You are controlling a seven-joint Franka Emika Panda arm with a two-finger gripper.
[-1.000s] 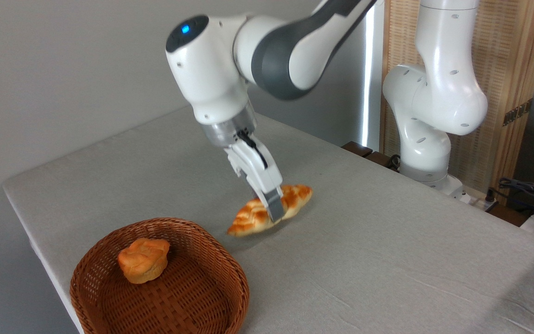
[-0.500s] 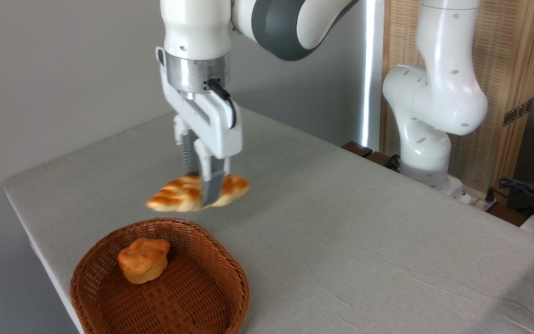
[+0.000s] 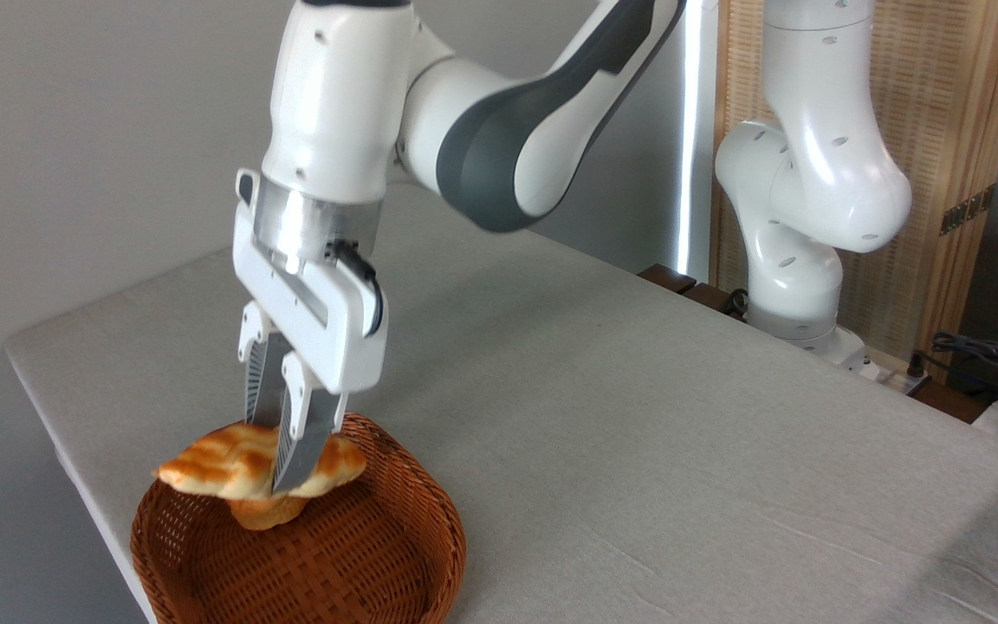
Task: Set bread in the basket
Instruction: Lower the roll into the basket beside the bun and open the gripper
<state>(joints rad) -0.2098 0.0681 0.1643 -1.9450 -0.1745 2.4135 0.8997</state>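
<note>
My jaws (image 3: 278, 464) are clamped across the middle of the golden-brown braided loaf (image 3: 239, 459), carrying it above the round brown wicker basket (image 3: 430, 537) near the grey table's (image 3: 638, 433) front-left corner, directly over a small orange bun (image 3: 269, 513). A second ago it hung over the table, clear of the rim. Next I'd lower and release.

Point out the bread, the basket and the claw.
bread (image 3: 204, 464): fixed camera view, on the braided crust left of the claw.
basket (image 3: 451, 529): fixed camera view, on the right side of the woven rim.
claw (image 3: 278, 459): fixed camera view, midway between its fingertips.
</note>
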